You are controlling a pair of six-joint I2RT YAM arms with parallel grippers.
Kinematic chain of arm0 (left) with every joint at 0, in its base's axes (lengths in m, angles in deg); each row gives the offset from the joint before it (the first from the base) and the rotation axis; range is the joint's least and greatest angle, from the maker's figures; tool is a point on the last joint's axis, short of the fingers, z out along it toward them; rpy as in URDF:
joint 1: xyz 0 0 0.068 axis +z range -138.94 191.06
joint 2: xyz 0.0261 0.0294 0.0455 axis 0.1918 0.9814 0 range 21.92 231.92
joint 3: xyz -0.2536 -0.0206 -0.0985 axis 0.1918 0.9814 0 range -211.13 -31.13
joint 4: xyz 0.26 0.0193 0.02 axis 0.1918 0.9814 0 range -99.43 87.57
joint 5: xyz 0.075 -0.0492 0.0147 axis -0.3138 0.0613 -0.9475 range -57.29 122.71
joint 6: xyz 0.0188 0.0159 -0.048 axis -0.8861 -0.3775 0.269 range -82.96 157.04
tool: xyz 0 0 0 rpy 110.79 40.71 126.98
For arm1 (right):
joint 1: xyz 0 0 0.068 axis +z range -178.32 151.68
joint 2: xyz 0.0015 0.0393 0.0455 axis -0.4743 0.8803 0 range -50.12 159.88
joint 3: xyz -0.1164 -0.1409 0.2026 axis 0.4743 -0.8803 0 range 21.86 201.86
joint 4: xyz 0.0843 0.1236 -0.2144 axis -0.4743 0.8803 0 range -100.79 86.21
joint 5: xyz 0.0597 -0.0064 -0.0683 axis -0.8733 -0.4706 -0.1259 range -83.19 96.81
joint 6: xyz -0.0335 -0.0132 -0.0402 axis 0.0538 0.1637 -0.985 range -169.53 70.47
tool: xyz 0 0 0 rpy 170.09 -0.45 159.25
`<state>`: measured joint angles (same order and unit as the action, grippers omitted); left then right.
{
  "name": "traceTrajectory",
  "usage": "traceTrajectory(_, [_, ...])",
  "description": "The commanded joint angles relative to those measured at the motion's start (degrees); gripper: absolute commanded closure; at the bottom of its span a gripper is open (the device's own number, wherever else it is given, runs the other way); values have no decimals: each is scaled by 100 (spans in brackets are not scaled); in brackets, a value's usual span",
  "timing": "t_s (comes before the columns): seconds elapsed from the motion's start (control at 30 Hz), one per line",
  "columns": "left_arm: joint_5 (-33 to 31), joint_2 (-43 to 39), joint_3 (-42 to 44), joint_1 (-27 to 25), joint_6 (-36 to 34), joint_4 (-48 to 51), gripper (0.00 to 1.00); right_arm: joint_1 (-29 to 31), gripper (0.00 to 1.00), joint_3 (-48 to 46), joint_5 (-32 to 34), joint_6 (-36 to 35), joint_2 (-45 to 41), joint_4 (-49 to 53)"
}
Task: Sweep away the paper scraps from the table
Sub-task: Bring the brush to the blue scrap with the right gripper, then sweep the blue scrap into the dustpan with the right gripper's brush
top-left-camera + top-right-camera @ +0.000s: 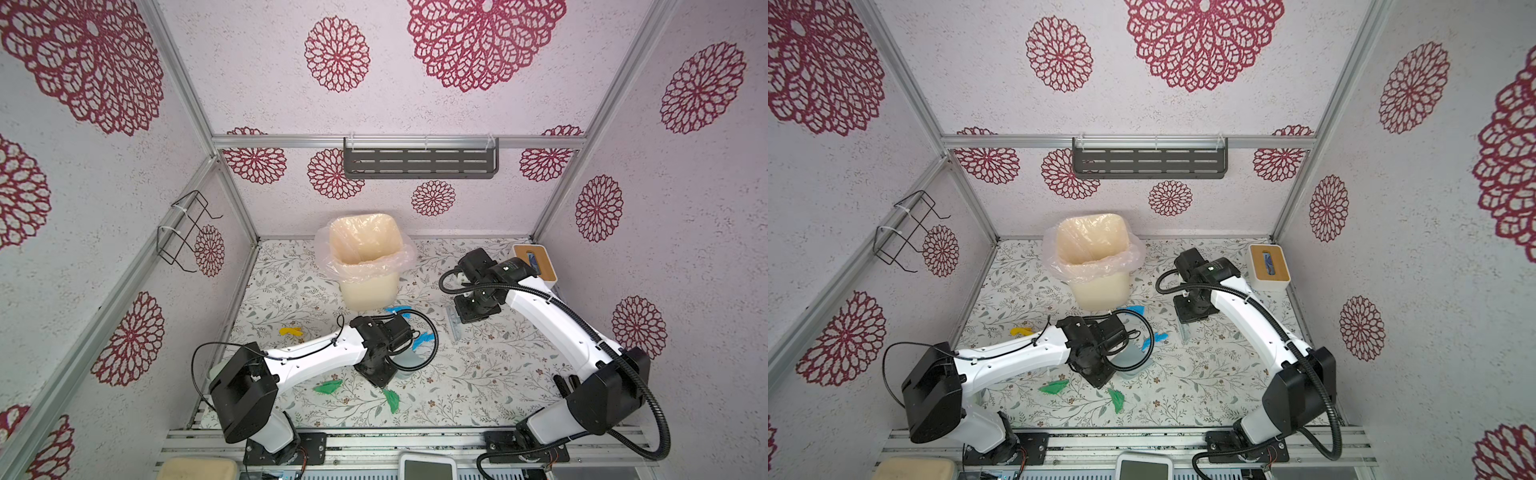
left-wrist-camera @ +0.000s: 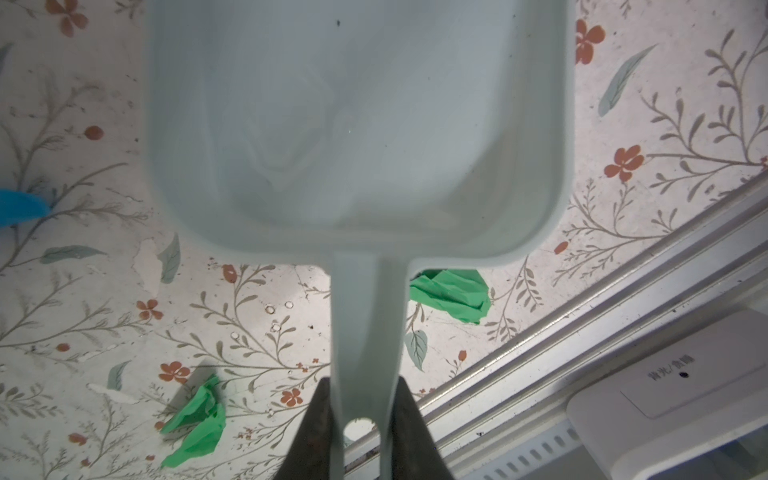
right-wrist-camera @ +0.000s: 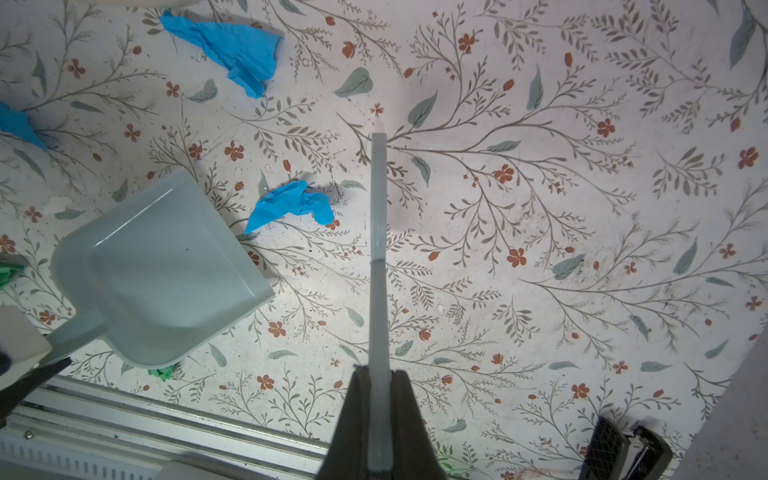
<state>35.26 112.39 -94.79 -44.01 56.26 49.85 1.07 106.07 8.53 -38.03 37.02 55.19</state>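
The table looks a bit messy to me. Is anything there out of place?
Yes: crumpled bits of paper litter the table: blue scraps beside the dustpan, green scraps near the front rail, a yellow scrap at the left. The dustpan holds none yet. Nothing looks broken.

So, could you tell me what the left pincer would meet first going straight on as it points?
I can't tell for sure: the left pincer holds the dustpan, but depth is unclear, so what it would meet first stays open.
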Motion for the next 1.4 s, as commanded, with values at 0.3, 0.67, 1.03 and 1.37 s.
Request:
traceTrajectory(0.3, [-55,96,90,22,139,-137,100,185,100,430,365,-175,400,183])
traceTrajectory(0.67, [-164,237,153,31,-14,-364,100,390,100,738,313,-158,790,253])
traceTrajectory(1.03, [-59,313,267,74,-100,-499,100,731,100,861,129,-62,1077,313])
traceTrajectory(1.37, [8,340,338,96,-111,-602,100,1142,100,840,-652,101,1003,164])
